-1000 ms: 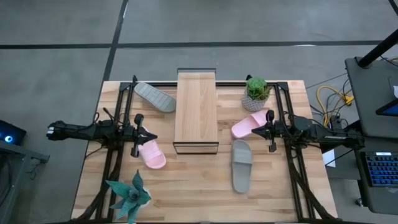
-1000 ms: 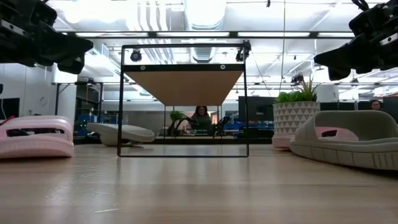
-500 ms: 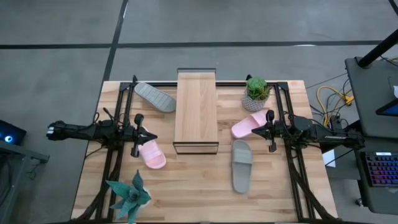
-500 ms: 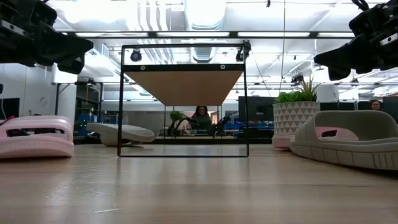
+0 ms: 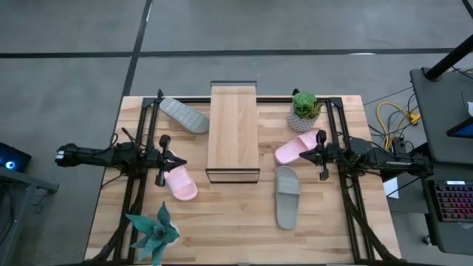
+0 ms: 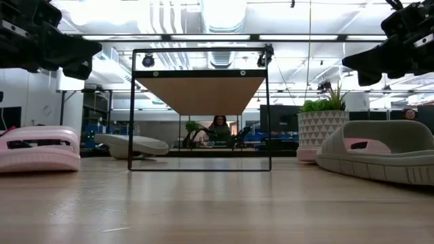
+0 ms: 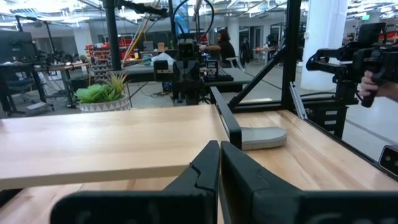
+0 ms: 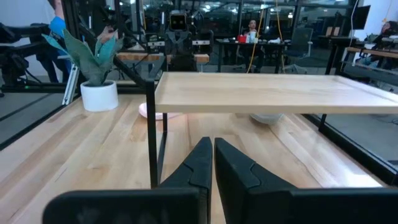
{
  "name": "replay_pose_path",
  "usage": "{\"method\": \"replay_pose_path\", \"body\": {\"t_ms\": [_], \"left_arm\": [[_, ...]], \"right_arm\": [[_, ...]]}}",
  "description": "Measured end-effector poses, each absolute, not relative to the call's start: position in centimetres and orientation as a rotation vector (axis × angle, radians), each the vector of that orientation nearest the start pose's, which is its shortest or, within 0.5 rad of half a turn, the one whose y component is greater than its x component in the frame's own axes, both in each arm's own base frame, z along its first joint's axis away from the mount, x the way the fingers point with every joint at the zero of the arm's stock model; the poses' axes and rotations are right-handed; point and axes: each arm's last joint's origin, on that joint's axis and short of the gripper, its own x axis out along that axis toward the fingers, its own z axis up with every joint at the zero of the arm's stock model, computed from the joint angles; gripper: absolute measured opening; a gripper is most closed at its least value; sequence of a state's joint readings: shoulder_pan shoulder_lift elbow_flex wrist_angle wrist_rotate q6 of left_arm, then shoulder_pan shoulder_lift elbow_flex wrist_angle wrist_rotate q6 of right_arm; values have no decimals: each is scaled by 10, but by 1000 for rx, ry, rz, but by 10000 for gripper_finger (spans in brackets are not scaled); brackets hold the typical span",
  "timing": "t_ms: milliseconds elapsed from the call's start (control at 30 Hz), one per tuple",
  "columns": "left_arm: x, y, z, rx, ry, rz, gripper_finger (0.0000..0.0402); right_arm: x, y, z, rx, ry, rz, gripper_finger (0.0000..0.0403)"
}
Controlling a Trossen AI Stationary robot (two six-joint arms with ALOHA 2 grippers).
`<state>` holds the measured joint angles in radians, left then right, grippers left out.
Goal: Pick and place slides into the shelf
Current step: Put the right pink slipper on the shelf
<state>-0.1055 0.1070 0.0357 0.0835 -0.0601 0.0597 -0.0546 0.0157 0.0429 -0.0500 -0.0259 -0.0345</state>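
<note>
When seen from above, four slides are scattered around the shelf [image 5: 233, 133], none placed on it: grey [image 5: 184, 115] and pink [image 5: 180, 182] left, pink [image 5: 297, 148] and grey [image 5: 287, 196] right. At the wrists, left gripper [image 7: 219, 163] and right gripper [image 8: 212, 158] are pressed together, empty.

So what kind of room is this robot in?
Probably a robotics lab or workshop in a big open office. Two robot arms sit at a wooden table, other desks with gear and a seated person fill the room behind, and long ceiling lights hang overhead.
</note>
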Motion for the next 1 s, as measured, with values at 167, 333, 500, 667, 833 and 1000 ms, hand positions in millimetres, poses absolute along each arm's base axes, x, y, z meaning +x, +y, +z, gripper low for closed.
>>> {"method": "replay_pose_path", "body": {"t_ms": [167, 333, 500, 667, 833, 1000], "left_arm": [[102, -9, 176, 57, -24, -45, 0], [102, -9, 176, 57, -26, -45, 0], [102, -9, 177, 60, -26, -44, 0], [102, -7, 177, 73, -25, 17, 0], [102, -5, 176, 132, -18, 92, 1], [102, -3, 176, 141, -12, 160, 32]], "right_arm": [[96, -4, 177, -26, -24, -29, 9], [96, -4, 182, 163, -77, -23, 9], [95, -4, 186, 171, -126, -18, 9], [96, -5, 191, 146, -170, -16, 9], [98, -5, 201, 59, -266, -31, 15], [105, -8, 194, 47, -178, -134, 46]]}}
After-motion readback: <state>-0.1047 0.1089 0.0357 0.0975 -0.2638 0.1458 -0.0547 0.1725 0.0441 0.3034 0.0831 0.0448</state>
